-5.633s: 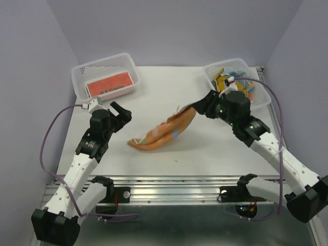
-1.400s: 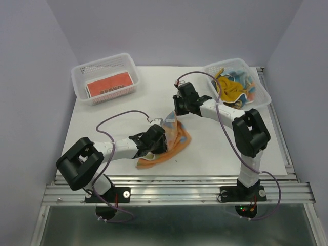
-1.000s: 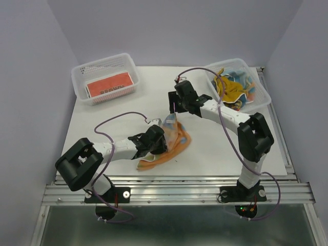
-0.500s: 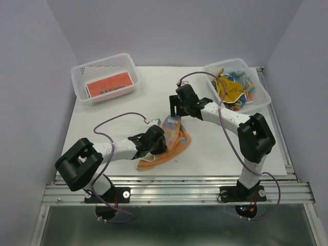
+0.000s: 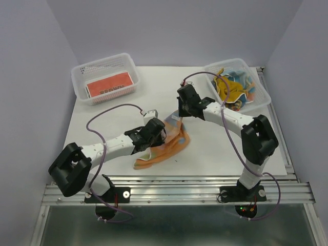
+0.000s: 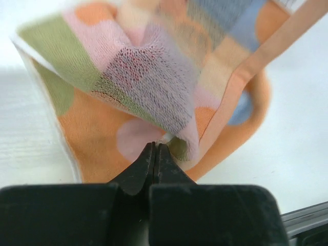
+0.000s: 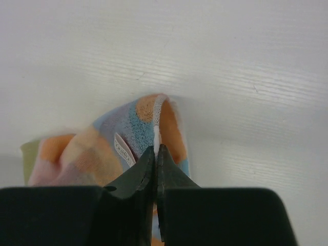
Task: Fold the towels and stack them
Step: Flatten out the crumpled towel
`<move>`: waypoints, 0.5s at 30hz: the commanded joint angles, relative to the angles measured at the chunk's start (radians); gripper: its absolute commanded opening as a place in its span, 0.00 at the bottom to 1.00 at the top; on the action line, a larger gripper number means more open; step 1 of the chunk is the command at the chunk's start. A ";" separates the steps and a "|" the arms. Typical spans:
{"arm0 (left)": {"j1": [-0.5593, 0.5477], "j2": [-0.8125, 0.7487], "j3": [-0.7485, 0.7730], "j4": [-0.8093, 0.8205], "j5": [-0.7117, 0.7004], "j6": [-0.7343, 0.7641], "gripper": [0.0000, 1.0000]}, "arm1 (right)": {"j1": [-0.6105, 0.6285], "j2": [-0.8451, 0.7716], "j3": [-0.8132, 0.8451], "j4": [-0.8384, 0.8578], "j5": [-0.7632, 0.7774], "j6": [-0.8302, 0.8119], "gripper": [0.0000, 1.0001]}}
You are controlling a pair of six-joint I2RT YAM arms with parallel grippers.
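we pinch the orange towel point(image 5: 171, 147) in both the left pincer point(image 6: 156, 147) and the right pincer point(image 7: 156, 149) (right farther back), with its long axis running near-left to far-right between them.

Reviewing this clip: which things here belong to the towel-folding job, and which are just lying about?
Job: orange patchwork towel, pinched by left hand and right hand; crumpled towels in right basket; folded red towel in left basket.
Lying about: only the baskets themselves.
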 commanded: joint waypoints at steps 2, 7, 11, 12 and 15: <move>0.005 -0.163 0.233 -0.135 -0.214 0.085 0.00 | -0.005 -0.302 -0.015 0.009 -0.016 -0.006 0.01; 0.005 -0.318 0.419 -0.201 -0.271 0.193 0.00 | -0.005 -0.498 0.033 -0.050 -0.056 -0.012 0.01; 0.006 -0.401 0.572 -0.220 -0.280 0.246 0.00 | -0.005 -0.601 0.169 -0.098 -0.099 -0.005 0.01; 0.006 -0.413 0.602 -0.220 -0.279 0.249 0.00 | -0.005 -0.636 0.195 -0.103 -0.115 -0.002 0.01; 0.006 -0.458 0.692 -0.198 -0.167 0.278 0.00 | -0.005 -0.678 0.310 -0.123 -0.218 0.020 0.01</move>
